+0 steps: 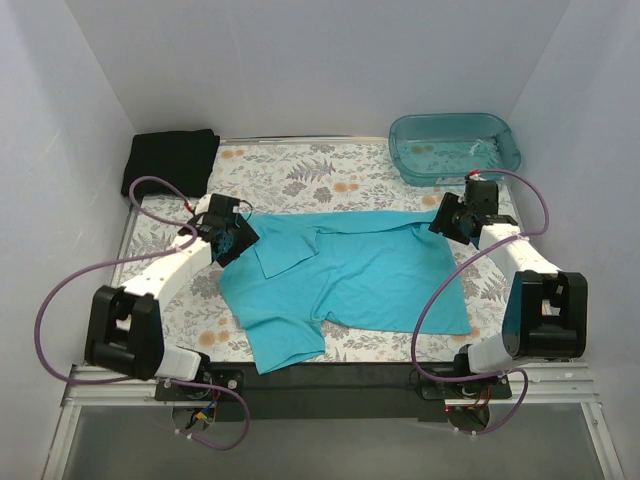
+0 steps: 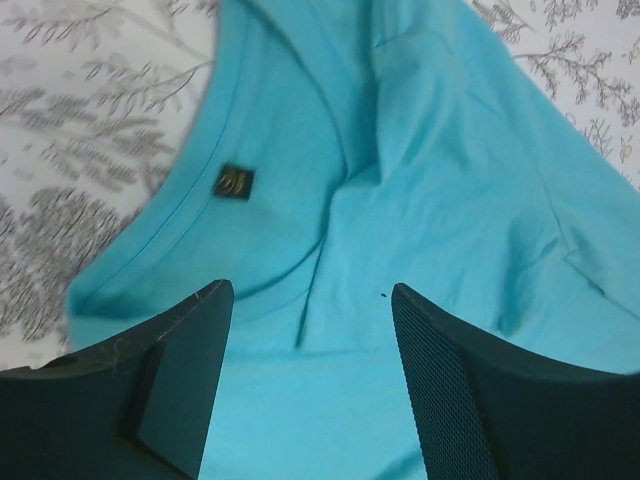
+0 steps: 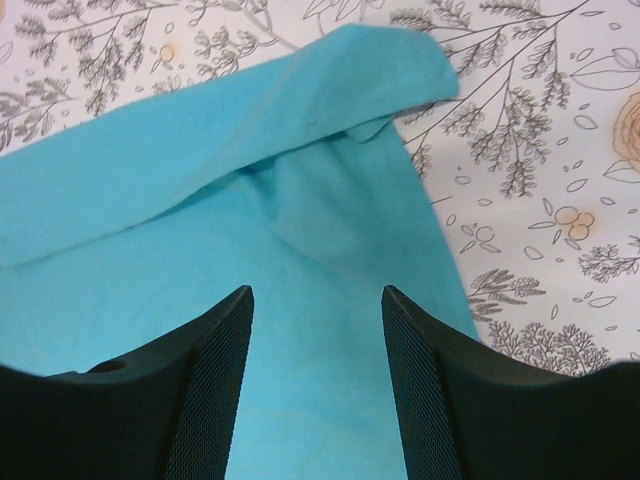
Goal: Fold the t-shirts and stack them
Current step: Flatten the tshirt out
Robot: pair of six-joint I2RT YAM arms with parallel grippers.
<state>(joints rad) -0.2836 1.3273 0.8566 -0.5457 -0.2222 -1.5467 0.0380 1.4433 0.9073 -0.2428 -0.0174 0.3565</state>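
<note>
Cloth of turquoise t-shirt point(image 1: 350, 280), light and limp, beneath spread, empty left gripper point(image 2: 308, 305) and right gripper point(image 3: 315, 300); probably best pinched at edges just ahead.

You have two t-shirts before you, one turquoise t-shirt point(image 1: 360, 275), one black t-shirt point(image 1: 172, 160), one teal plastic tub point(image 1: 450, 178), two hands, left hand point(image 1: 240, 240) and right hand point(image 1: 441, 222), one floral tabletop point(image 1: 300, 170).

The turquoise t-shirt point(image 1: 350, 275) lay spread across the middle of the table point(image 1: 300, 175), wrinkled, with a flap point(image 1: 285, 250) folded onto the body and one sleeve point(image 1: 285, 345) extending near-left. The black t-shirt point(image 1: 170, 160) sat folded at the far left corner, well apart
</note>
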